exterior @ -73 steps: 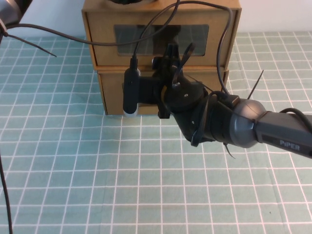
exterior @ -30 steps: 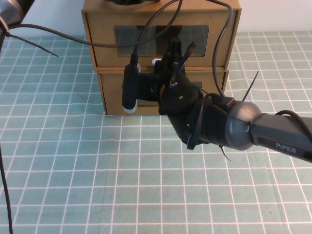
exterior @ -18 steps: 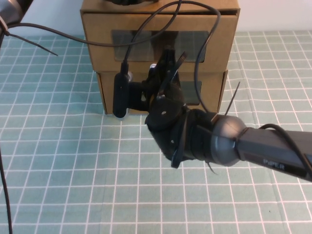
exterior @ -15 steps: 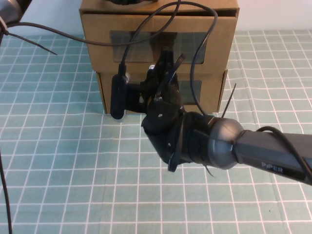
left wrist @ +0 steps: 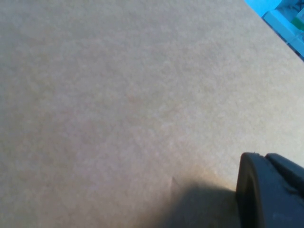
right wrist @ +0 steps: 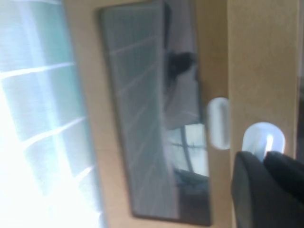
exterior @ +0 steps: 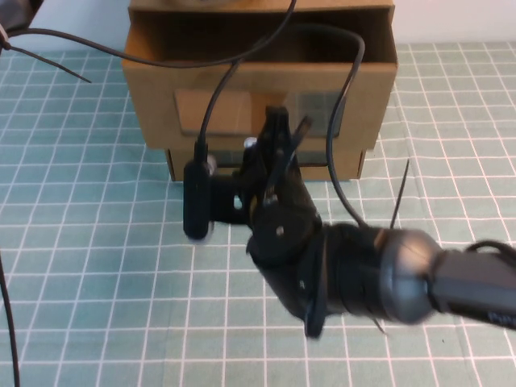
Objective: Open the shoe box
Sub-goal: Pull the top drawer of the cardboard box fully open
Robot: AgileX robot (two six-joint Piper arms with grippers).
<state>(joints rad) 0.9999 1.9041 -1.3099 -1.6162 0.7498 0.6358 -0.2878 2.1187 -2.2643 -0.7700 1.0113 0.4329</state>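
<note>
The top shoe box (exterior: pixel 258 48) of the stack, at the back of the green grid mat (exterior: pixel 97 242), looked about halfway open; its front flap (exterior: pixel 234 113) leaned out with a dark gap above it, but wasn't folded down yet. The right gripper (exterior: pixel 280 133) sat at the flap's front, jaws pinched together right by a little white knob (right wrist: pixel 263 137) — couldn't tell if it truly held it; the left gripper (left wrist: pixel 268 190) was pressed up near plain cardboard, open or closed I couldn't say; black cables (exterior: pixel 214 97) draped across the flap — a likely snag; the lower box (exterior: pixel 347 161) sat closed underneath.
</note>
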